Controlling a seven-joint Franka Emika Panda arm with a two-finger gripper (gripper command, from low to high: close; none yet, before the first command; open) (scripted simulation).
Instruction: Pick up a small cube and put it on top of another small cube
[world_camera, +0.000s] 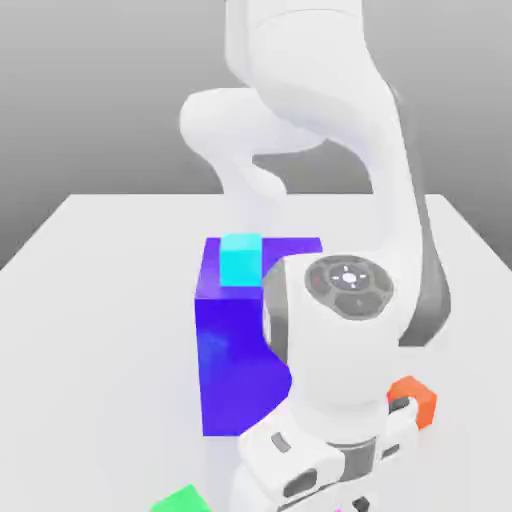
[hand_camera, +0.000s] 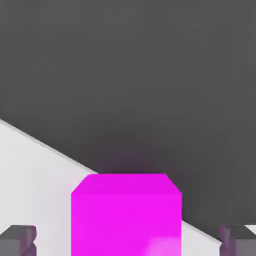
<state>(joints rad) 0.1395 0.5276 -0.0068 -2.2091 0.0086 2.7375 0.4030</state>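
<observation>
Right up close in the hand view, the magenta cube (hand_camera: 126, 220) lies between the fingers of the tool (hand_camera: 128, 241), which is spread, with a gap on either side of the cube. Behind the cube, a dark grey area (hand_camera: 125, 75) meets the pale worktop (hand_camera: 30, 185) along a slanting line. In the exterior view, only a sliver of magenta peeks out beneath the hand at the near edge, and the green cube (world_camera: 182, 501) sits near it, towards the exterior view's left, partly cut off. A little farther back, towards the exterior view's right, the orange cube (world_camera: 420, 402) is partly hidden by the white arm (world_camera: 345, 350). Behind the hand stands the big blue-purple block (world_camera: 235, 370), partly covered by the arm, and the cyan cube (world_camera: 241, 262) rests on top of it, towards the exterior view's left.
</observation>
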